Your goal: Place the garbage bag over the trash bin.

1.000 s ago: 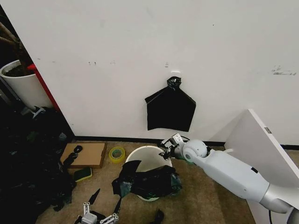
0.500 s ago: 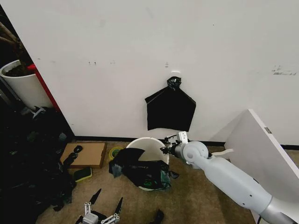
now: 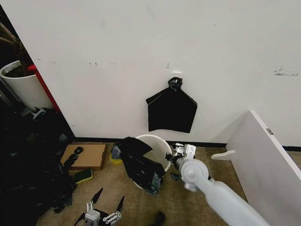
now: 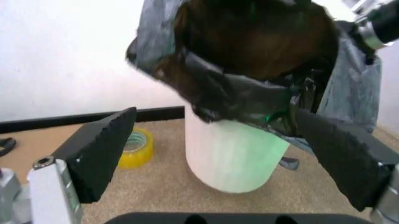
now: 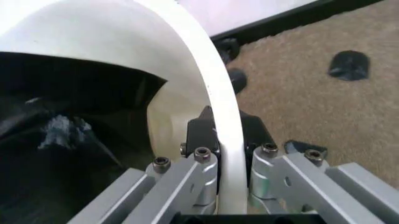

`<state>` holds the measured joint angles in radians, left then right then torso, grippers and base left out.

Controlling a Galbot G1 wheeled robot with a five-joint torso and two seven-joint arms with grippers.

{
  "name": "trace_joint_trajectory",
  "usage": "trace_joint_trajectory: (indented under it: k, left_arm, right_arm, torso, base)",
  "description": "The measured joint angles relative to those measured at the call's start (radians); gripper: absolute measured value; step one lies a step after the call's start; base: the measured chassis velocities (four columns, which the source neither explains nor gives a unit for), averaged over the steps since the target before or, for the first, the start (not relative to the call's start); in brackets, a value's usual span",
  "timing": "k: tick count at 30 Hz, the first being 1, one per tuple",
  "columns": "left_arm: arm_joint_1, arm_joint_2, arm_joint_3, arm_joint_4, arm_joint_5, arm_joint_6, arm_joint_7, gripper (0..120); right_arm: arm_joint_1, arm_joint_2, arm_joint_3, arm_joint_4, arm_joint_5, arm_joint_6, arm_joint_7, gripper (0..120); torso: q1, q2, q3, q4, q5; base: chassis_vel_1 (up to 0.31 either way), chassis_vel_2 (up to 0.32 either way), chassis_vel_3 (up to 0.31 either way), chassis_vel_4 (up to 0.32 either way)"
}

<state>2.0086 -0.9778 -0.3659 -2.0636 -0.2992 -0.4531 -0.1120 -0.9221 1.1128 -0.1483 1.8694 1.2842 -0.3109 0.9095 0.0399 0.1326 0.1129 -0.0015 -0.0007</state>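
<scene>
- Two end effectors: right end effector [image 5: 229, 175] pinches the trash bin [image 3: 157, 143] rim; left end effector [image 3: 104, 208] hangs spread, near.
- Garbage bag [image 3: 138, 162] drapes one side only; tilting the bin could shed it.

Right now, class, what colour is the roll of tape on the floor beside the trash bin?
Yellow: the roll of tape shows best in the left wrist view, beside the trash bin.

White wall [image 3: 141, 47] with black baseboard [image 3: 94, 140]; tan carpet floor [image 3: 136, 207]. White panel [image 3: 263, 150] leans at right. Potted plant's white pot [image 3: 23, 87] stands at left.
</scene>
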Motion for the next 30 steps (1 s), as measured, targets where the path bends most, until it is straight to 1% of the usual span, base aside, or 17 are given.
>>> trace_joint_trajectory:
  k: [3, 7, 8, 12, 16, 21, 30]
  left_arm:
    - [-0.001, 0.014, -0.004, -0.015, -0.024, 0.024, -0.010, 100]
    - [-0.001, 0.020, -0.004, -0.021, -0.034, 0.037, -0.016, 100]
    - [-0.006, 0.032, -0.005, -0.026, -0.055, 0.065, -0.028, 100]
    - [-0.020, 0.042, 0.000, -0.028, -0.063, 0.089, -0.032, 100]
    - [-0.035, 0.047, 0.002, -0.032, -0.066, 0.101, -0.032, 100]
    - [-0.056, 0.048, 0.002, -0.035, -0.075, 0.113, -0.034, 100]
    - [-0.059, 0.043, 0.001, -0.035, -0.079, 0.117, -0.033, 100]
  right_arm:
    - [-0.038, 0.023, 0.016, 0.018, -0.032, 0.051, 0.052, 2]
    - [-0.059, 0.031, 0.024, 0.021, -0.051, 0.063, 0.067, 2]
    - [-0.100, 0.039, 0.038, 0.026, -0.080, 0.075, 0.100, 2]
    - [-0.148, 0.043, 0.064, 0.039, -0.096, 0.083, 0.134, 2]
    - [-0.171, 0.052, 0.077, 0.041, -0.101, 0.090, 0.144, 2]
    - [-0.195, 0.081, 0.075, 0.006, -0.159, 0.120, 0.140, 2]
    - [-0.211, 0.122, 0.063, -0.016, -0.209, 0.140, 0.159, 2]
  torso:
    - [0.000, 0.000, 0.000, 0.0000, 0.0001]
    - [0.000, 0.000, 0.000, -0.0002, 0.0001]
    - [0.000, 0.000, 0.000, -0.0001, 0.0001]
    - [0.000, 0.000, 0.000, -0.0001, 0.0001]
    - [0.000, 0.000, 0.000, -0.0002, 0.0000]
    - [0.000, 0.000, 0.000, -0.0002, 0.0001]
    - [0.000, 0.000, 0.000, -0.0001, 0.0001]
  base:
    - [0.000, 0.000, 0.000, 0.000]
    - [0.000, 0.000, 0.000, 0.000]
    - [0.000, 0.000, 0.000, 0.000]
    - [0.000, 0.000, 0.000, 0.000]
    - [0.000, 0.000, 0.000, 0.000]
    - [0.000, 0.000, 0.000, 0.000]
    - [0.000, 0.000, 0.000, 0.000]
